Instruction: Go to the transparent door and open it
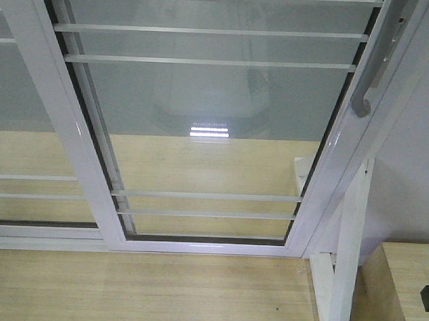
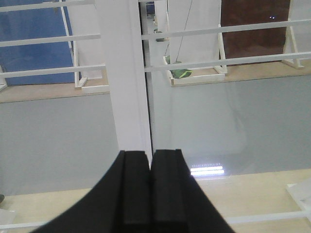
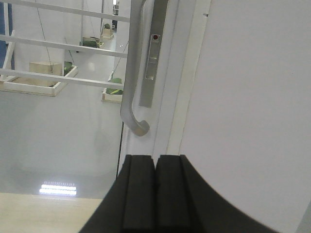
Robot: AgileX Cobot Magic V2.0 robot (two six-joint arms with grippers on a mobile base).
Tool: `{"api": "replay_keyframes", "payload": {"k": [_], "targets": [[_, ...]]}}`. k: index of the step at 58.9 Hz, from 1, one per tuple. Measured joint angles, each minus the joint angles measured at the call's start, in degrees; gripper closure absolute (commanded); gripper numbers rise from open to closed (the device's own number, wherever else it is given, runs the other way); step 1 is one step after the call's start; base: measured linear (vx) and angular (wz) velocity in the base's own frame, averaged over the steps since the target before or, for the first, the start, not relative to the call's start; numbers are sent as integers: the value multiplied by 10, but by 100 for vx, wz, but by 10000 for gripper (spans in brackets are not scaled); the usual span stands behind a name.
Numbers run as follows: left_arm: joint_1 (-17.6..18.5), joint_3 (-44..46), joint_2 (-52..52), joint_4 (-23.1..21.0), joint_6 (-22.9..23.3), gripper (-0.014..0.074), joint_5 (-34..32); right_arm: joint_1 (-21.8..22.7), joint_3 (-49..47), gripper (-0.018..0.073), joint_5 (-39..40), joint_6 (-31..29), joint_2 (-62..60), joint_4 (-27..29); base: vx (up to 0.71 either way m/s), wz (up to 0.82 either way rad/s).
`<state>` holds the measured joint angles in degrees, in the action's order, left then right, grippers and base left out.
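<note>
Plainly the transparent door (image 1: 202, 97) stands upright (handle (image 1: 376, 67) running vertically on its right frame), both arms' jaws closed, empty.

Jaws on both arms matte black: flat rectangular bars, curved shoulders flaring below.

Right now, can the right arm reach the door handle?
Probably yes: the handle hangs just ahead of the right arm's shut fingers with nothing between, though they must open first.
</note>
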<state>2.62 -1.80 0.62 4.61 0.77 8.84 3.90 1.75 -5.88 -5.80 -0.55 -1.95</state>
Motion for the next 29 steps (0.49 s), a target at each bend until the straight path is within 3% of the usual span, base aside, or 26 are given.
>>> {"api": "replay_keyframes", "payload": {"k": [29], "targets": [[0, 0, 0, 6, -4, 599, -13, 0, 0, 566, 0, 0, 0, 0, 0, 0]]}}
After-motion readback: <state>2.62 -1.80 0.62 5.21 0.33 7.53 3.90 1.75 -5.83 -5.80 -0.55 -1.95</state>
